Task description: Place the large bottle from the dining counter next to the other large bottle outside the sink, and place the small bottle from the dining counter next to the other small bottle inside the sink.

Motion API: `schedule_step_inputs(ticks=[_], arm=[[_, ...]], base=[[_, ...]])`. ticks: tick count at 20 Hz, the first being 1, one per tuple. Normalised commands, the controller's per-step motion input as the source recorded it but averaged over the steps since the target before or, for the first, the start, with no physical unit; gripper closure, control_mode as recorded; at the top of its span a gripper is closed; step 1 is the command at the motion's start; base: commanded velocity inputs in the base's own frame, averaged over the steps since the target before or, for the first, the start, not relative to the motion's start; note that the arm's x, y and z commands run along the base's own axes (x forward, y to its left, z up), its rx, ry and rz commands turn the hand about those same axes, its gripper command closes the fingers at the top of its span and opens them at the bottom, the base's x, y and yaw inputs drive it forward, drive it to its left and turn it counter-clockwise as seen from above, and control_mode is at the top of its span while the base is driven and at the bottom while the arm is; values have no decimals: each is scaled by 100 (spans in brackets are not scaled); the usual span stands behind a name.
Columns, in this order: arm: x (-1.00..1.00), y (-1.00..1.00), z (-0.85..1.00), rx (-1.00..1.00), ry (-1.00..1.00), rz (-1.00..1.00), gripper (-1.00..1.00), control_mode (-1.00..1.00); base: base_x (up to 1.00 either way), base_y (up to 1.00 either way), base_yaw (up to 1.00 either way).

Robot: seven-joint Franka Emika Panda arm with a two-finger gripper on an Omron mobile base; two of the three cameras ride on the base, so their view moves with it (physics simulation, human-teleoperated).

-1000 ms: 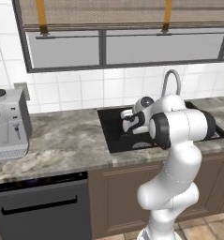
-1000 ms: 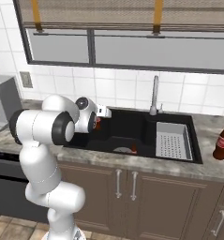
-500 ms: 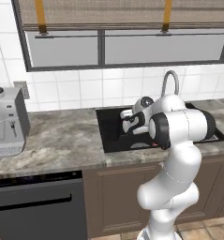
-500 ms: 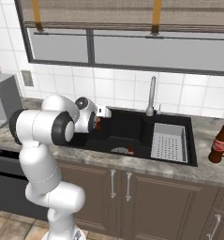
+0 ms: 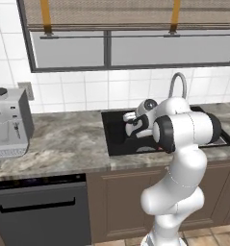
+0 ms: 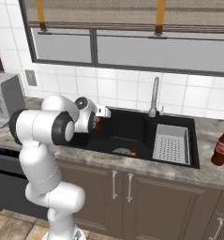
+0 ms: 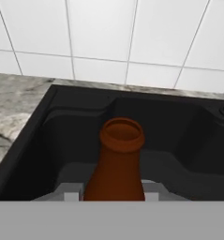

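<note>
My gripper (image 6: 98, 122) is shut on the small bottle (image 7: 115, 164), a short dark brown one with a thin neck and an open mouth. It hangs over the left end of the black sink (image 6: 132, 123), above the basin. In the hand view my gripper (image 7: 113, 194) clamps the bottle's body and the neck stands up towards the tiled wall. From the left base view my gripper (image 5: 132, 128) is over the sink (image 5: 117, 144) too. Another small bottle (image 6: 132, 150) lies on the basin floor. A large dark bottle (image 6: 221, 146) with a red label stands on the counter right of the sink.
A grey perforated drain tray (image 6: 172, 143) fills the sink's right basin, with the curved chrome tap (image 6: 154, 96) behind it. A coffee machine (image 5: 8, 122) stands on the marbled counter to the left. A dishwasher front (image 5: 39, 206) sits below it.
The whole picture has shifted slightly, so the camera has moved. The gripper stays shut on the small bottle over the sink's left end.
</note>
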Motion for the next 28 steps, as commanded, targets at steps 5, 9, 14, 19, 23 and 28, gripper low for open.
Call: schedule_step_inputs(ticks=[5, 9, 14, 19, 23, 28], arm=[[0, 0, 0, 0, 0, 0, 100, 100], [0, 0, 0, 0, 0, 0, 100, 100], [0, 0, 0, 0, 0, 0, 100, 100], [0, 0, 0, 0, 0, 0, 100, 100], [0, 0, 0, 0, 0, 0, 100, 100], [0, 0, 0, 0, 0, 0, 100, 100]], base=[[27, -10, 0], [35, -9, 0], [32, -5, 0], [28, -6, 0], [29, -8, 0], [31, -8, 0]])
